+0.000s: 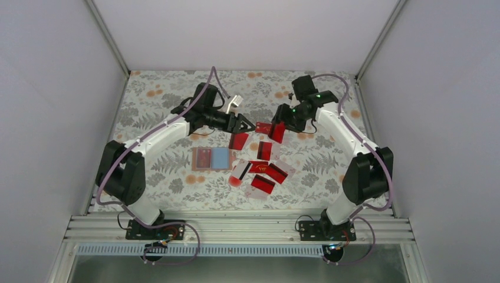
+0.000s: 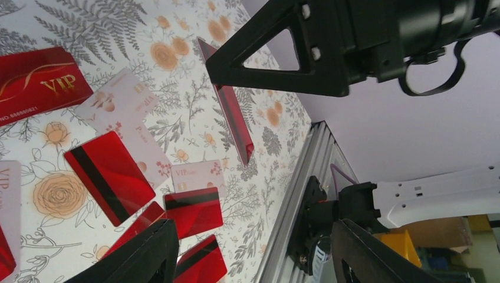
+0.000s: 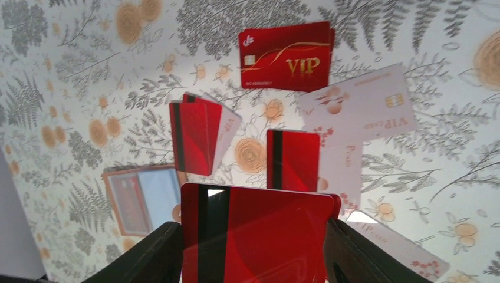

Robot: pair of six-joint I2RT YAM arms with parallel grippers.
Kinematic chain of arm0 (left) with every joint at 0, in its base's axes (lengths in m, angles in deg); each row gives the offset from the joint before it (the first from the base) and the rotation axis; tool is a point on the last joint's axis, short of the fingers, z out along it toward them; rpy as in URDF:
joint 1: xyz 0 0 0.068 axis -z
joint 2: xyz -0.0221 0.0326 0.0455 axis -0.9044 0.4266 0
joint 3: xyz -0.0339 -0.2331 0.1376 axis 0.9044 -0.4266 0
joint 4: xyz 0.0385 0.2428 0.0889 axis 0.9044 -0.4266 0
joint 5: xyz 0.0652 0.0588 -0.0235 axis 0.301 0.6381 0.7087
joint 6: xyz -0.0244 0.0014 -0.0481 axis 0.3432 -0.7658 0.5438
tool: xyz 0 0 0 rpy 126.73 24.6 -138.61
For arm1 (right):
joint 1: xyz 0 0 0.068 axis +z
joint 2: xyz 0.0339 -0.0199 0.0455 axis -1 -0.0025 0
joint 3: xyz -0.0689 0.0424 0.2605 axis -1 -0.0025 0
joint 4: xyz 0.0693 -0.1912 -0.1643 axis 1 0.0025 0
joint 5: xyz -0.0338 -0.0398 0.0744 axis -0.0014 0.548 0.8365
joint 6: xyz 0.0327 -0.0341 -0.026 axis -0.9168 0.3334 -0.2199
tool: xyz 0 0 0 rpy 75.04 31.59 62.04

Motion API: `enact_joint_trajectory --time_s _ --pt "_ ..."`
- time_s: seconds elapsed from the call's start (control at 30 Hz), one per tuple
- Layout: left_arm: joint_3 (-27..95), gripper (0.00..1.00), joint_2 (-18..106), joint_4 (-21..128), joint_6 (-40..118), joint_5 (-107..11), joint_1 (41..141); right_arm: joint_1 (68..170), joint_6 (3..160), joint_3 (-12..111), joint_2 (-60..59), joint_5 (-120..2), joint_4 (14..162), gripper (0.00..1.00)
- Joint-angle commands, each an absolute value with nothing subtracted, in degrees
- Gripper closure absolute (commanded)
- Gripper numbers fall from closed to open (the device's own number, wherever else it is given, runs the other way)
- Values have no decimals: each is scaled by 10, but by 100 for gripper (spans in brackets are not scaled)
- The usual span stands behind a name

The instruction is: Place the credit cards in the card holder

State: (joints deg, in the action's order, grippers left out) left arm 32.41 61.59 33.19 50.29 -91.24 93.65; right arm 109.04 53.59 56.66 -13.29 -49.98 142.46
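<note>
Here, right pincer (image 3: 253, 254) gripping red card (image 3: 259, 227), left pincer (image 2: 255, 250) open, "VIP" card (image 3: 286, 56) loose.

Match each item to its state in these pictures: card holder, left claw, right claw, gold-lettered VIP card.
Column one
1. card holder
2. left claw
3. right claw
4. VIP card

Column two
A. clamped on a red card with a black stripe
B. lying face up on the table, lettering showing
C. jaws apart, nothing between them
D. lying unfolded, one half pale blue

Pairs: 1-D, 2-C, 3-A, 4-B
</note>
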Motion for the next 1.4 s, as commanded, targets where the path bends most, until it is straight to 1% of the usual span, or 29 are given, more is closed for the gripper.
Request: enact_joint_trajectory --time_s 0.0,0.13,0.2,0.3,0.43,0.57,0.6,0.67,0.8,0.83,0.9,0.93,1.03,1.1,1.2,1.27,1.37 --pt "346 37 632 332 495 -923 950 1110 509 592 -125 -466 1420 41" --pt "384 45 645 295 467 -879 976 1129 490 621 -137 -462 1433 44" --pt "398 51 650 282 464 -862 984 1137 479 628 -139 -460 1433 44" --pt "412 57 651 258 469 -825 987 1147 462 632 -140 -466 1428 44" --pt "422 59 659 240 474 -803 988 1155 455 632 -142 -470 1420 44" --pt "418 59 655 225 462 -773 988 1155 471 605 -140 -533 1430 43" --pt "415 59 653 222 458 -763 988 1155 479 590 -138 -554 1431 40" --pt "407 59 647 218 453 -746 988 1155 513 557 -137 -582 1424 30" --pt "390 59 635 212 446 -730 988 1164 595 488 -141 -639 1400 16" --pt "385 59 632 212 444 -728 988 1165 615 480 -141 -651 1399 13" --pt "371 59 622 210 441 -718 988 1167 663 477 -183 -684 1397 10" --pt "366 59 618 207 439 -715 988 1168 686 479 -192 -690 1395 10" --pt "356 59 604 197 433 -708 988 1168 772 478 -228 -696 1364 1" --pt "354 59 592 185 425 -703 988 1168 836 454 -225 -697 1320 1" --pt "356 59 577 167 409 -699 988 1168 954 417 -199 -665 1265 1" --pt "356 59 572 155 400 -698 987 1166 1026 404 -189 -653 1257 1" --pt "359 58 567 145 399 -702 987 1157 1071 399 -188 -653 1259 1"
